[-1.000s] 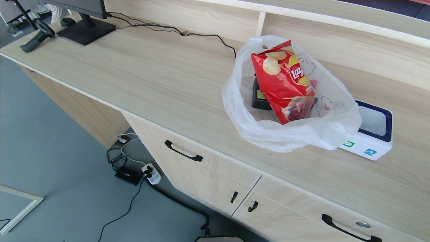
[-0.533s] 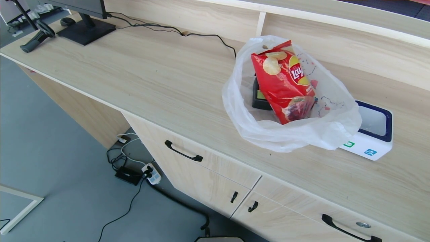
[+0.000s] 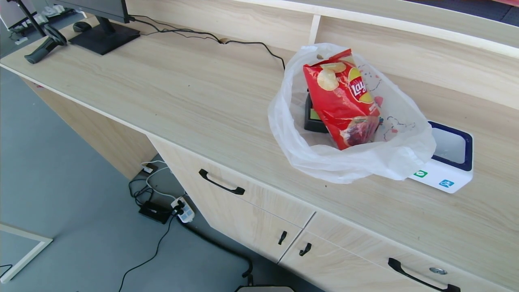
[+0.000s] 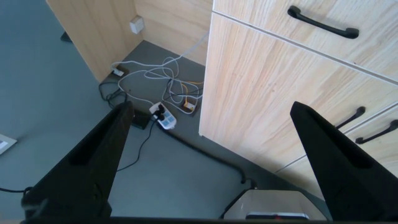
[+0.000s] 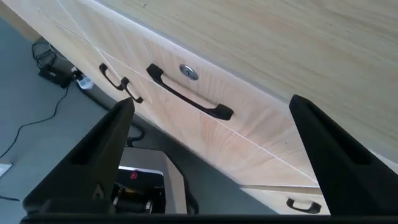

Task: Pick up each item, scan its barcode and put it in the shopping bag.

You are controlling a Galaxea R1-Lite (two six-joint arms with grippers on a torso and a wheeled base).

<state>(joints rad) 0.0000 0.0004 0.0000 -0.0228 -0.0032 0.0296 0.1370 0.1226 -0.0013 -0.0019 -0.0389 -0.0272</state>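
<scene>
So the shopping bag [image 3: 324, 162] sits on the counter [image 3: 182, 93], over to the right. The chip packet [image 3: 342, 99] is inside it, with a box [image 3: 313, 118] tucked just left of the packet. The scanner [image 3: 450, 162] is right up against the bag's right side. The monitor stand [image 3: 103, 36] is at the far left corner, and there's a power strip [image 3: 183, 210] on the floor below.

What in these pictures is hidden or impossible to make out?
Head view: the dark box in the shopping bag is mostly hidden behind the chips bag.
Head view: the shopping bag's plastic covers part of the scanner.
Head view: the top edge cuts off the monitor.
</scene>
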